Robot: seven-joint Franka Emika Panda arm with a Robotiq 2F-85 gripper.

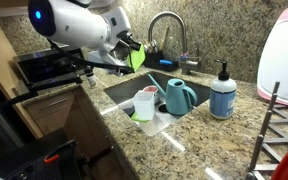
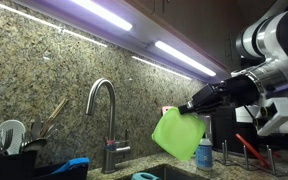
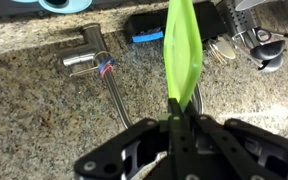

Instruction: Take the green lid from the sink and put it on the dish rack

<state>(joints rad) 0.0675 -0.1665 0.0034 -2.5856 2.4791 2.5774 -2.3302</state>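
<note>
The speckled granite tabletop carries the recessed sink near its back edge. Your white arm reaches in over the tabletop's left end in an exterior view.

The dish rack stands at the right end of the tabletop, well apart from the sink, with thin prongs upright. The curved chrome faucet rises at the sink's back edge.

A teal jug and a white cup stand side by side in the sink. A blue soap bottle stands on the tabletop just beside the sink's right edge.

The green lid is off the tabletop. It hangs in the air above the sink's back left corner, beside the faucet. In the wrist view the green lid shows edge-on, and both fingers press its rim from either side.

Your tool is clamped on the green lid at its upper edge. The lid hangs tilted below the tool in an exterior view.
</note>
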